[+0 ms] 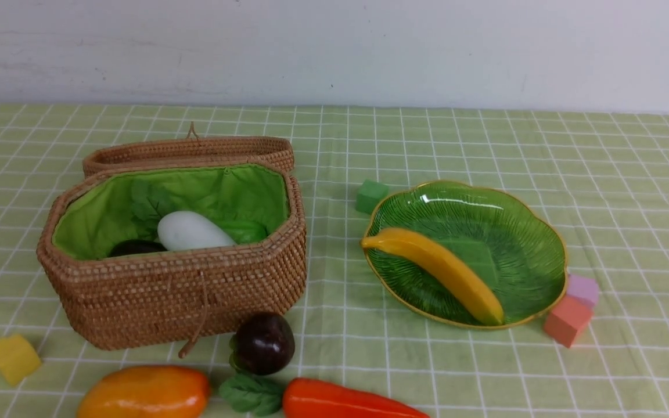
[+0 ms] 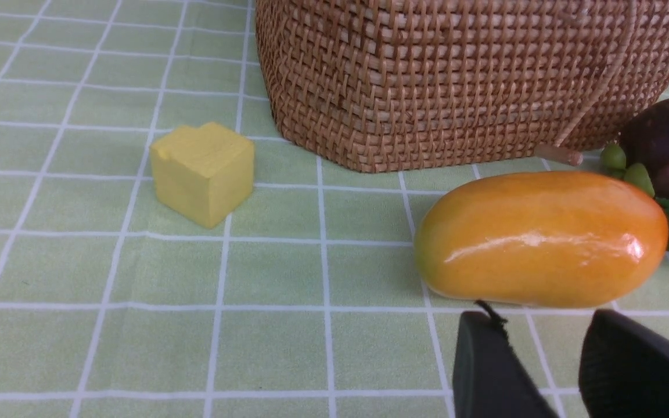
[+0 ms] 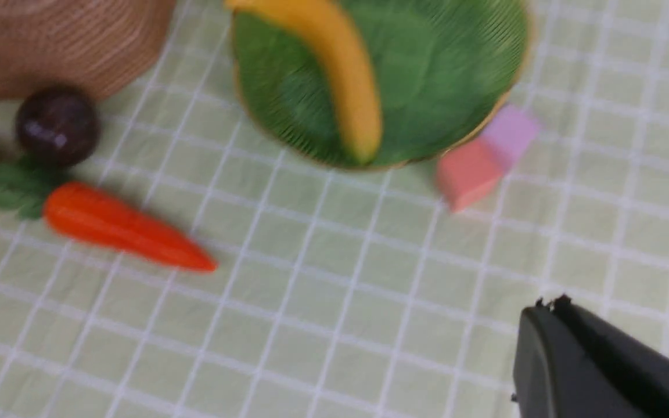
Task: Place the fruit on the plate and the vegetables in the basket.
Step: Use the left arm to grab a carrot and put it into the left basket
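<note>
Pale wall behind, green checked tabletop (image 1: 485,377) below.

Front view — the basket (image 1: 195,290), lid thrown back, holds the white radish (image 1: 192,232) and the dark eggplant (image 1: 134,248). The plate (image 1: 520,232) to its right carries the banana (image 1: 439,270). Before the basket lie the mango (image 1: 146,392), the maroon fruit (image 1: 263,342) and the carrot (image 1: 340,400). Neither arm appears.

Left wrist view — the left pincer (image 2: 540,325), released and empty, is poised just short of the mango's long side; a yellow cube (image 2: 204,171) sits well apart. The step is judged to be lifting the mango. The jaws look narrower than the fruit, so they should widen, straddle its short girth at mid-length and close gently on the glossy skin.

Right wrist view (blurred) — the right pincer (image 3: 546,307), clenched on nothing, hangs over bare tabletop, well apart from carrot and plate.

Only the front view shows the basket's contents; only the wrist views show the pincers.
</note>
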